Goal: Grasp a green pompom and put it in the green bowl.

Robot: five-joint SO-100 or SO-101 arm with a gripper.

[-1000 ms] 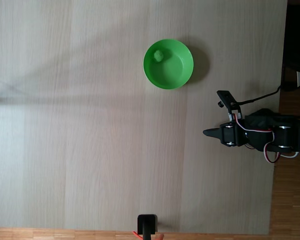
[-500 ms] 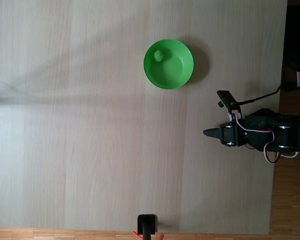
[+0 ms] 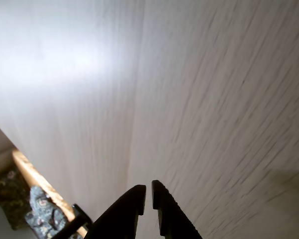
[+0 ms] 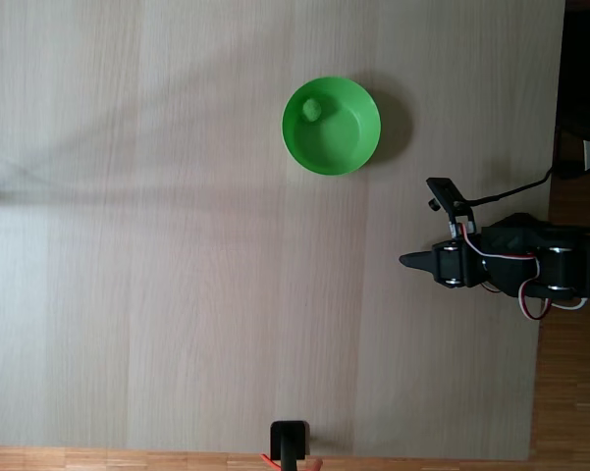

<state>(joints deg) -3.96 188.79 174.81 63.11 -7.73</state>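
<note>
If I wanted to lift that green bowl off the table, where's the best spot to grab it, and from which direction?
Probably the rim of the green bowl on its lower right arc in the fixed view, the side nearest the gripper. Come down from above, one jaw inside and one outside the thin wall. The green pompom lies against the far upper left wall, so that arc is free.

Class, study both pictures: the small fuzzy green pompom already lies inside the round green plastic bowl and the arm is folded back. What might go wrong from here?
1. The round green plastic bowl stands within the arm's sweep; a careless swing might knock it and spill the small fuzzy green pompom.
2. The gripper, jaws nearly together and empty, points at bare wooden table; another grasp attempt there would catch nothing.
</note>
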